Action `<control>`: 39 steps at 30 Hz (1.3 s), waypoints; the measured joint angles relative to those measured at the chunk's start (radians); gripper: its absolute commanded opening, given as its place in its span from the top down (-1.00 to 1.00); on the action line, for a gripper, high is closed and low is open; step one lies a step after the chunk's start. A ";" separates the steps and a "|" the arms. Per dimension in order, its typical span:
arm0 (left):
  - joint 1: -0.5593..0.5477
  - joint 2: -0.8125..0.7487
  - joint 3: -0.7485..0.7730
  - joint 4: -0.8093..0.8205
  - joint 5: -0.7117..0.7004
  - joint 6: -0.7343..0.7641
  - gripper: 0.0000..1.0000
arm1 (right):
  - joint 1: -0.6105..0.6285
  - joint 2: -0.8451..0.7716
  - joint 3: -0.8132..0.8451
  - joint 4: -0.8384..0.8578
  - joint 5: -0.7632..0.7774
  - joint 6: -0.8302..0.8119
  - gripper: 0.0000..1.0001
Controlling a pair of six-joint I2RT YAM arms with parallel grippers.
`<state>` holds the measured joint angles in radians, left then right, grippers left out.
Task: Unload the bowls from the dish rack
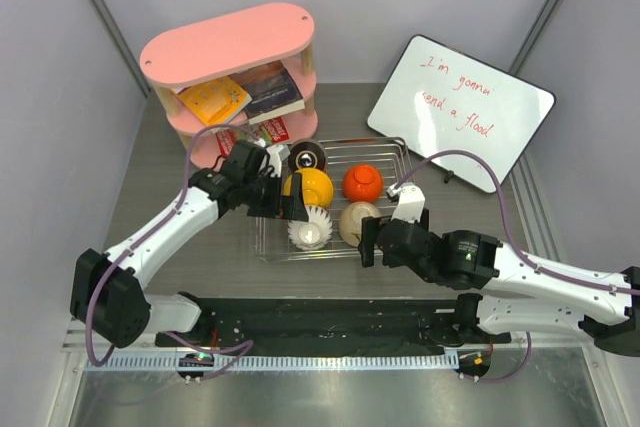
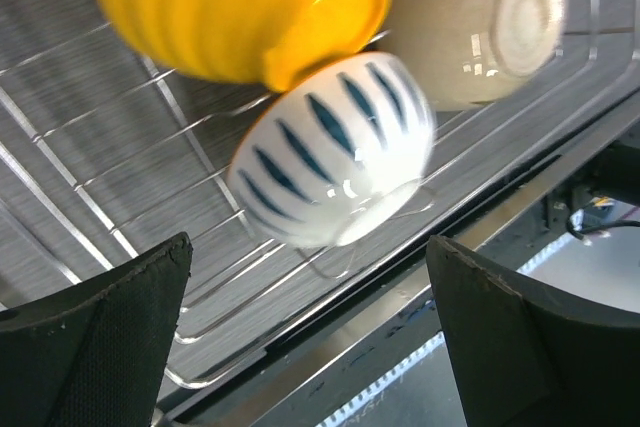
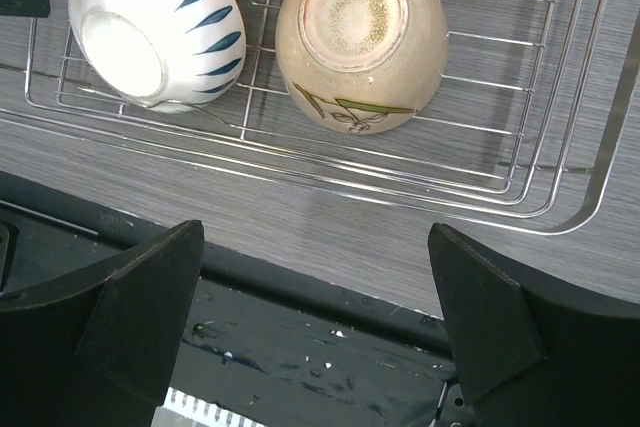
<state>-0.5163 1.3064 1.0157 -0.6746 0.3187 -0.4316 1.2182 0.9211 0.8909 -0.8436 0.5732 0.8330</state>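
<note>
Left hand (image 2: 308,247), right hand (image 3: 315,232) both spread, empty; whiteboard (image 1: 505,97) reads "I'm gonna send a flood".

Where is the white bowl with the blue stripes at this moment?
In the top view the striped bowl sits in the near-left corner of the dish rack, before the yellow bowl, left of the cream bowl.

Through my left gripper (image 2: 308,247), the spread fingers frame the blue-striped bowl (image 2: 330,152). The yellow bowl (image 2: 230,7) crowds it on the far side and the cream bowl (image 2: 470,22) sits just beside it, so there is little room there. My right gripper (image 3: 316,229) has bare table ahead, then the raised rim of the dish rack (image 3: 480,162). Only a narrow gap separates the striped and cream bowls. The pink shelf (image 1: 230,47) hems in the rack's far-left corner.
</note>
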 measured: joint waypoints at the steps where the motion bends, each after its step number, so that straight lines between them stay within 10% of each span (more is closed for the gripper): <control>1: -0.001 -0.001 0.000 0.015 0.018 0.001 -0.99 | 0.000 0.000 -0.001 0.000 0.000 0.001 -0.99; 26: -0.002 0.116 -0.192 0.351 0.204 -0.033 -1.00 | 0.000 -0.136 -0.064 -0.080 -0.010 0.060 -1.00; 39: -0.005 0.021 -0.309 0.484 0.225 -0.103 -0.27 | 0.000 -0.120 -0.103 -0.085 -0.017 0.071 -0.99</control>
<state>-0.5217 1.3270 0.7063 -0.1905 0.5438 -0.5343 1.2182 0.8009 0.7876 -0.9283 0.5564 0.9043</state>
